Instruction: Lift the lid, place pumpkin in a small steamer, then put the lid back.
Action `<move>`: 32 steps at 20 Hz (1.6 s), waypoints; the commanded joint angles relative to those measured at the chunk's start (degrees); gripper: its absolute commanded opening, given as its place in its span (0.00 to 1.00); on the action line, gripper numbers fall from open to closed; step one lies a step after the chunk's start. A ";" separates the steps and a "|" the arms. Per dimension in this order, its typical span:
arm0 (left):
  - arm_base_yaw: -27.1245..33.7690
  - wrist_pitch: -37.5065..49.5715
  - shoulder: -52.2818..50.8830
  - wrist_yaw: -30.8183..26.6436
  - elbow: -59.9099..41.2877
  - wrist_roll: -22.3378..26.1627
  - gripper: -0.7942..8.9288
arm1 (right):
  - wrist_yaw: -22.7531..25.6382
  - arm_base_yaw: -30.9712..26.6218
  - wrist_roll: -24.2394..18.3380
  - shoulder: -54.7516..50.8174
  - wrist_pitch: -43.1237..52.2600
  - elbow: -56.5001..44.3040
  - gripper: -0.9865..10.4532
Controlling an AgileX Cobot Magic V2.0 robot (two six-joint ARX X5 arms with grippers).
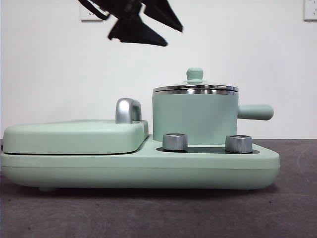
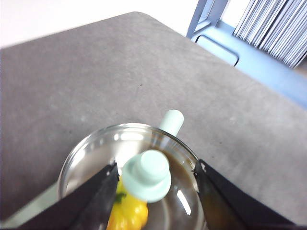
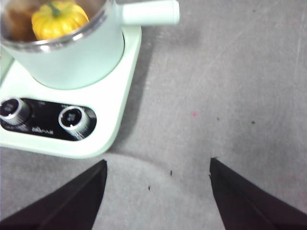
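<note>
The small steamer (image 1: 193, 119) stands on the right half of the mint-green appliance, its stubby handle (image 1: 255, 112) pointing right. On its rim sits the lid (image 1: 195, 89), with the knob (image 1: 194, 74) upright. The pumpkin (image 2: 127, 213) lies inside, seen through the glass, and also shows in the right wrist view as the pumpkin (image 3: 60, 19) in the steamer (image 3: 72, 57). My left gripper (image 2: 157, 166) hangs open above the lid, its jaws well above the knob (image 2: 146, 175) and not touching it. It appears as the black gripper (image 1: 141, 22) high up. My right gripper (image 3: 157, 162) is open over bare table beside the appliance.
A wide flat hinged cover (image 1: 74, 136) with a chrome handle (image 1: 128, 110) fills the appliance's left half. Two steel dials (image 1: 175, 141) (image 1: 238, 143) stick out at the front below the steamer. Grey table (image 1: 148, 213) runs in front; a blue frame (image 2: 216, 43) stands beyond its edge.
</note>
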 commanded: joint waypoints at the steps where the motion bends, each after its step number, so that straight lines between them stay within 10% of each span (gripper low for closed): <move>1: 1.42 -4.24 -0.85 0.59 0.70 -4.35 0.33 | -0.48 0.50 -0.90 0.33 1.18 0.39 0.37; 7: 6.86 -18.18 -4.72 0.59 -0.09 -1.79 0.33 | -4.48 0.50 -2.69 2.12 6.54 0.39 0.37; 19: 14.86 -18.23 -24.46 0.35 -16.72 -3.37 0.33 | -15.15 0.50 -8.39 18.05 20.81 0.39 0.37; 32: 16.61 -19.34 -45.70 -8.68 -37.18 -16.74 0.33 | -30.38 0.50 -9.84 25.42 35.54 0.39 0.37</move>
